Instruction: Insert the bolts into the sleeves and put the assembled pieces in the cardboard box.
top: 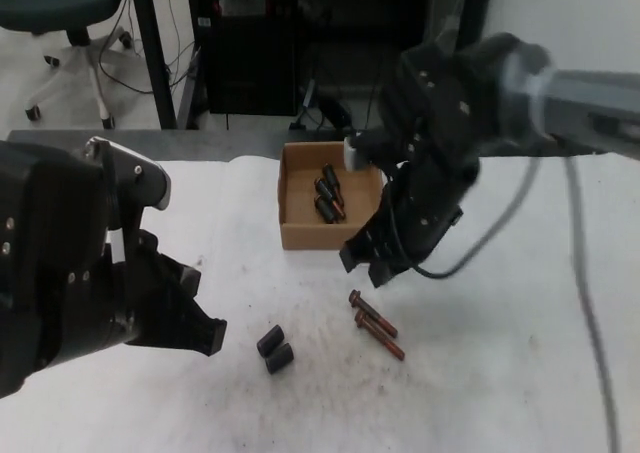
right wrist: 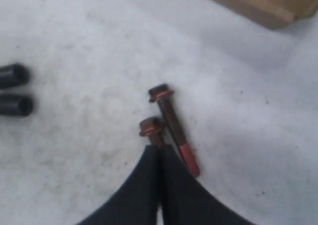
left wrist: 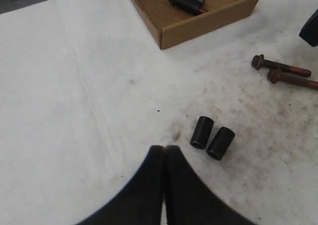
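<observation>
The left gripper (top: 208,335) hung low over the bench (top: 500,393), its arm sloping in from 9 o'clock, its fingers pressed together on nothing. Two sleeves (top: 269,340) lay side by side on the bench near its 3 o'clock. The right gripper (top: 366,264) pointed steeply down from an arm entering at 2 o'clock, fingers likewise closed and empty, above two bolts (top: 374,315) at its 6 o'clock. The cardboard box (top: 300,235), at the bolts' 11 o'clock, held assembled pieces (top: 328,195).
</observation>
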